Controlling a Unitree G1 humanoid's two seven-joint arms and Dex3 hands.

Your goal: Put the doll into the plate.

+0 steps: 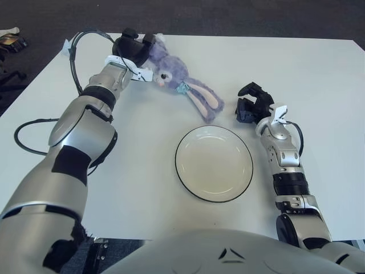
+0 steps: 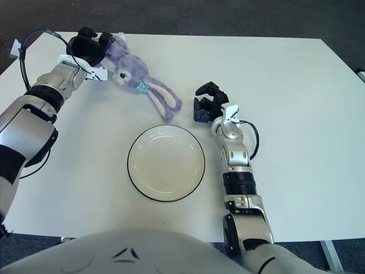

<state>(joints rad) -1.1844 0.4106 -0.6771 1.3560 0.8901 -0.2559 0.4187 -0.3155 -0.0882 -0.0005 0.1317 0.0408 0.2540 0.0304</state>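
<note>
A purple plush rabbit doll (image 1: 174, 74) lies on the white table at the far left, its long pink-lined ears (image 1: 206, 101) pointing toward the plate. My left hand (image 1: 136, 47) is at the doll's far end, its black fingers partly open at the body. The round white plate (image 1: 214, 164) with a dark rim sits empty near the front centre. My right hand (image 1: 251, 104) hovers just right of the ears and beyond the plate's right rim, fingers loosely bent, holding nothing.
The white table (image 1: 319, 74) stretches wide to the right and back. A black cable (image 1: 74, 54) loops off my left forearm near the table's left edge. Dark floor lies beyond the far edge, with a small object (image 1: 11, 40) at far left.
</note>
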